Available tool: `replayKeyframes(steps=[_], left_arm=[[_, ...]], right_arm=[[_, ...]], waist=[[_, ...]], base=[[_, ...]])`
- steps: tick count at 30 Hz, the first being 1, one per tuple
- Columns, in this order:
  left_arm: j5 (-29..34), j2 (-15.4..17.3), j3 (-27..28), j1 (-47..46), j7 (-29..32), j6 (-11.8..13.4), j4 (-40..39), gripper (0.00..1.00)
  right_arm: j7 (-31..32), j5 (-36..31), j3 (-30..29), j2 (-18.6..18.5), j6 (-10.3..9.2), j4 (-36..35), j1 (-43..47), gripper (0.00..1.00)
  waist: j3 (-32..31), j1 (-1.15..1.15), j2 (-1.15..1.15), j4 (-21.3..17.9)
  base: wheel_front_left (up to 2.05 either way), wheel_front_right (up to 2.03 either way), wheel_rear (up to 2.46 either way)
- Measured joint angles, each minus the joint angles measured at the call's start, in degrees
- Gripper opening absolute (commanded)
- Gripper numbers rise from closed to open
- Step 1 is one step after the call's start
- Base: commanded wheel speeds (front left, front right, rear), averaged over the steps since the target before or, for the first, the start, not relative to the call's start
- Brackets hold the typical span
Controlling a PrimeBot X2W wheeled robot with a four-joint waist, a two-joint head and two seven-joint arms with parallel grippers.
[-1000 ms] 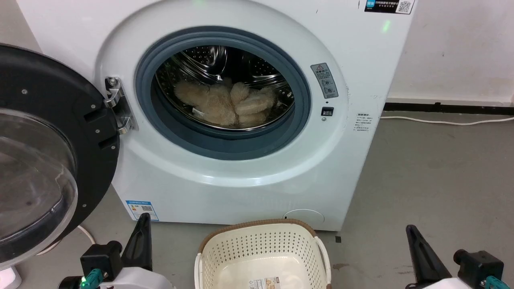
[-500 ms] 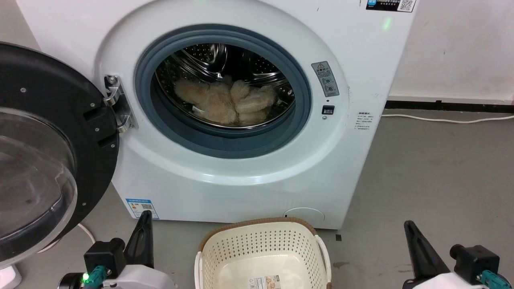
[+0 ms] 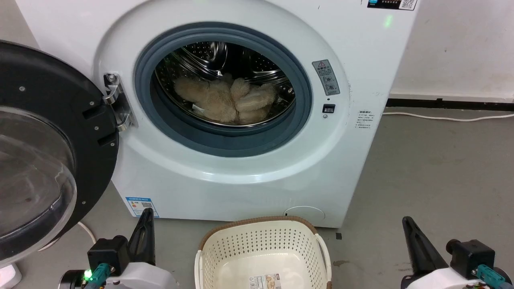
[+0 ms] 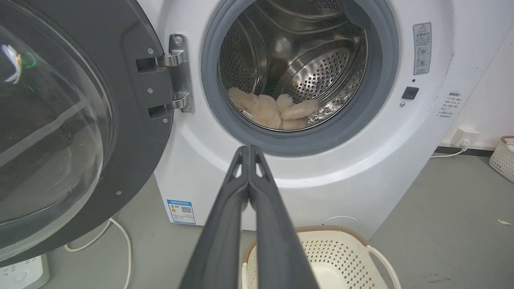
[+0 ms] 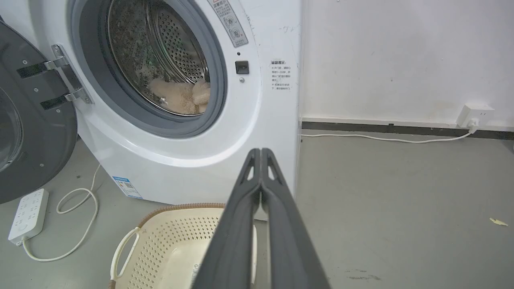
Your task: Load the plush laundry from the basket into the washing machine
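The cream-beige plush laundry [image 3: 225,100] lies on the bottom of the steel drum inside the white washing machine [image 3: 225,176], whose round black-framed door [image 3: 44,152] stands swung open at the left. The plush laundry [image 4: 273,110] [image 5: 180,96] also shows through the opening in both wrist views. On the floor in front stands the cream basket [image 3: 263,253], with only a label sticker on its floor. My left gripper [image 3: 145,214] is shut at the basket's left, holding nothing. My right gripper [image 3: 407,222] is shut at the basket's right, also with nothing in it.
A white power strip [image 5: 26,214] and its looping cord [image 5: 76,224] lie on the grey floor left of the washer. A wall socket [image 5: 476,114] with a cable sits at the right wall. Another small basket [image 4: 502,158] stands at the far right.
The head view has tilted slightly, so the washer sits a little higher in the picture and the grippers show more. The plush, the basket and both shut grippers stay as they were.
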Motion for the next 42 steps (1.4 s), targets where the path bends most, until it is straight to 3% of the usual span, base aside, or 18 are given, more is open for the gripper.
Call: replayKeyframes(steps=[42], left_arm=[[10.12, -5.84, 5.94, -0.92, 3.54, -4.89, -0.02, 0.0]], right_arm=[[1.96, -4.99, 0.43, 0.0, 0.0, -0.34, -2.76, 0.0]], waist=[[1.06, -0.01, 0.0, 0.15]], base=[[0.0, 0.0, 0.0]])
